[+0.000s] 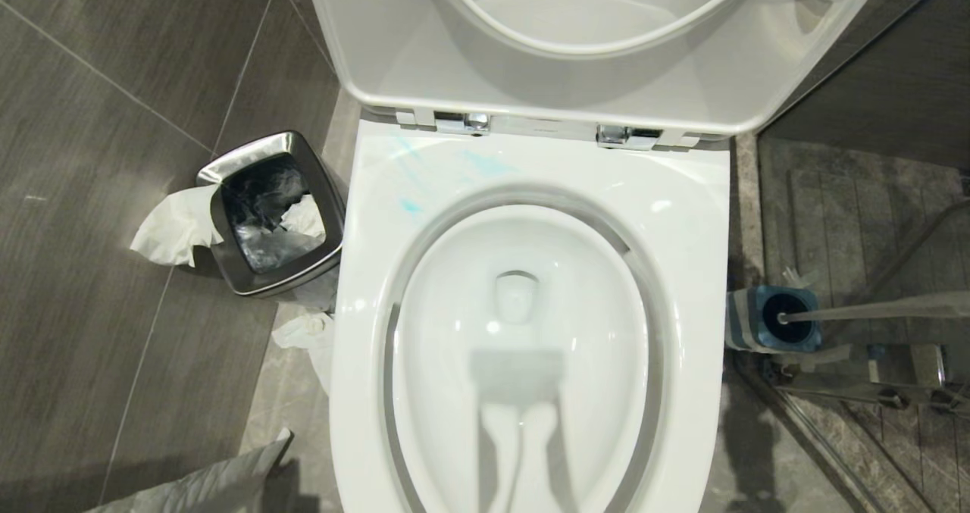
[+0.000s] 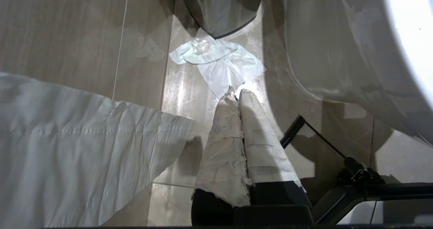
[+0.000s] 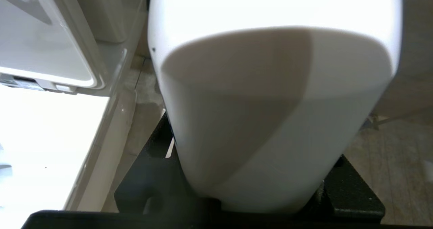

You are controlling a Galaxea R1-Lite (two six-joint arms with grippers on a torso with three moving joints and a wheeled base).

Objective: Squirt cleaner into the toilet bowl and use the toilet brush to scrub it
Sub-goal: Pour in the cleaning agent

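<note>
The right gripper (image 3: 257, 202) clasps a white bottle (image 3: 270, 114), jaws half apart around it. The left gripper (image 2: 238, 93), closed and empty, hangs over floor tissue (image 2: 220, 61). At the head view's centre sits the toilet bowl (image 1: 530, 172), cleaner (image 1: 413, 206) smeared on its rim; the toilet brush (image 1: 871, 312) stands at right in its holder (image 1: 746, 320), steel bin (image 1: 269, 214) at left.

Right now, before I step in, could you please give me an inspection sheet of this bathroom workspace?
Surface: grey floor tiles, no spill seen.
Job's things: toilet bowl open, seat and lid up; blue cleaner smears on the back of the rim; toilet brush standing in its holder on the robot's right.
Clutter: steel bin with tissue hanging out; loose tissue on the floor beside the bowl.
Grippers: left gripper shut, empty, low over the floor tissue; right gripper apparently shut on a white container.
Cables: none seen.
Surroundings: tiled wall at left, glass screen at right.
</note>
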